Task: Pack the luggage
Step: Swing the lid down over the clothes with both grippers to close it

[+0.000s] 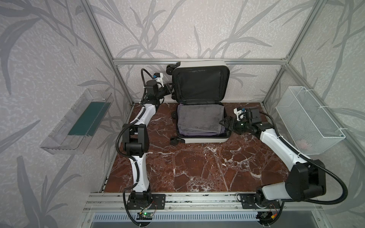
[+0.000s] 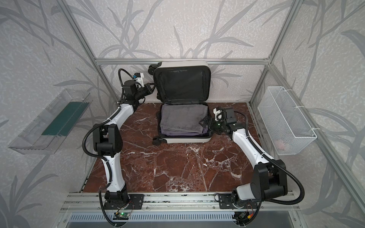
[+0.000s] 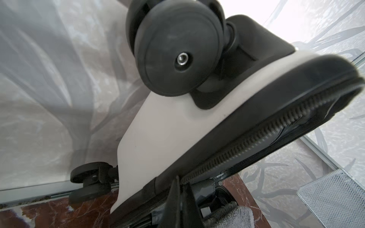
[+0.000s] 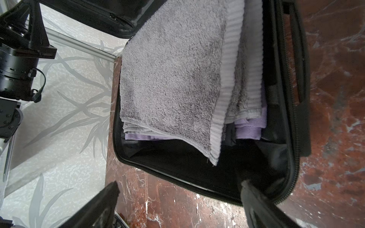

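Left fingers [image 3: 174, 197] pinch the luggage [image 1: 199, 84] lid's edge; right fingers [image 4: 256, 205] spread at its rim

In the left wrist view the left gripper [image 3: 178, 183] was cut off by the picture's edge. Its fingers met at the zipper rim of the luggage [image 3: 158, 138] lid, and whether they pinched anything could not be told. A purple cloth [image 4: 249, 129] lay mostly hidden under the grey towel [image 4: 169, 79], and on the right a pale thing [image 1: 302, 146] in the wire basket [image 1: 308, 118] was too blurred by the mesh to name.
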You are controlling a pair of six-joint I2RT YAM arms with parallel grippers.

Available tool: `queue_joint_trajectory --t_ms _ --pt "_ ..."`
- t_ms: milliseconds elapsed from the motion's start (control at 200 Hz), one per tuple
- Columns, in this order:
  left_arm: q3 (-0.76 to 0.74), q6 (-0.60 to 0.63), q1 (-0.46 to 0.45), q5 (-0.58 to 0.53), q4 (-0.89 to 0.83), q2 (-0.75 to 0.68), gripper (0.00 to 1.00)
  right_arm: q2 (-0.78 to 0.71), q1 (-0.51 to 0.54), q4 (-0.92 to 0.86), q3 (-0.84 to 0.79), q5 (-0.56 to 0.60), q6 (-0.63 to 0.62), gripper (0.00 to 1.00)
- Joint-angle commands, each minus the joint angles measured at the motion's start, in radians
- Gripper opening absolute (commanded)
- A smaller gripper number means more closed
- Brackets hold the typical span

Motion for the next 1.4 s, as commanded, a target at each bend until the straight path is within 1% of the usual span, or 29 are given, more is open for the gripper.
queue_joint_trajectory --t_ms 0,80,291,371,451,476,526,561,621,641,671,691,772,852,927,997,1102,1223,1303,1398 --pt "-0.067 -0.024 -0.015 0.057 0.054 -0.088 0.00 -0.040 -0.003 0.006 -0.007 0.005 0.010 0.96" --pt "-0.125 -0.035 -0.017 0.053 0.075 -0.129 0.00 -0.047 -0.003 0.006 -0.005 0.010 0.012 0.96" --pt "-0.347 -0.104 -0.030 0.019 0.204 -0.258 0.00 -0.054 -0.026 -0.008 0.022 0.035 0.020 0.96" --pt "-0.428 -0.129 -0.037 0.016 0.231 -0.308 0.00 -0.065 -0.064 -0.030 0.032 0.070 0.031 0.96" --pt "-0.529 -0.158 -0.046 -0.003 0.251 -0.373 0.00 -0.089 -0.127 -0.055 0.031 0.117 0.034 0.96" --pt "-0.562 -0.169 -0.049 -0.010 0.255 -0.392 0.00 -0.097 -0.148 -0.060 0.028 0.129 0.066 0.96" --pt "-0.632 -0.198 -0.050 -0.030 0.256 -0.441 0.00 -0.115 -0.191 -0.078 0.021 0.152 0.081 0.96" --pt "-0.687 -0.218 -0.050 -0.052 0.245 -0.481 0.07 -0.128 -0.220 -0.079 0.010 0.159 0.092 0.96" --pt "-0.794 -0.245 -0.050 -0.122 0.212 -0.562 0.24 -0.148 -0.265 -0.075 -0.009 0.152 0.110 0.96" --pt "-0.831 -0.253 -0.049 -0.147 0.197 -0.591 0.31 -0.154 -0.279 -0.072 -0.016 0.147 0.113 0.96" --pt "-0.881 -0.265 -0.051 -0.185 0.171 -0.636 0.45 -0.165 -0.296 -0.071 -0.025 0.141 0.117 0.96" --pt "-0.910 -0.271 -0.051 -0.210 0.151 -0.665 0.51 -0.171 -0.305 -0.070 -0.029 0.140 0.117 0.96" --pt "-0.999 -0.284 -0.051 -0.309 0.025 -0.788 0.67 -0.189 -0.324 -0.067 -0.043 0.131 0.117 0.96" --pt "-1.066 -0.296 -0.051 -0.392 -0.069 -0.901 0.77 -0.192 -0.328 -0.067 -0.047 0.118 0.112 0.96" --pt "-1.092 -0.311 -0.051 -0.477 -0.169 -0.994 0.83 -0.192 -0.329 -0.066 -0.053 0.106 0.110 0.96" --pt "-1.094 -0.308 -0.051 -0.542 -0.233 -1.063 0.86 -0.193 -0.328 -0.057 -0.059 0.092 0.110 0.96" --pt "-1.067 -0.285 -0.048 -0.578 -0.283 -1.112 0.88 -0.197 -0.328 -0.055 -0.065 0.069 0.107 0.96" --pt "-1.006 -0.246 -0.046 -0.528 -0.297 -1.077 0.90 -0.208 -0.328 -0.049 -0.082 0.036 0.100 0.96" --pt "-0.945 -0.210 -0.047 -0.444 -0.303 -1.006 0.91 -0.212 -0.328 -0.044 -0.097 0.009 0.088 0.96" --pt "-0.868 -0.173 -0.047 -0.319 -0.307 -0.898 0.91 -0.198 -0.326 -0.022 -0.113 -0.041 0.076 0.96"
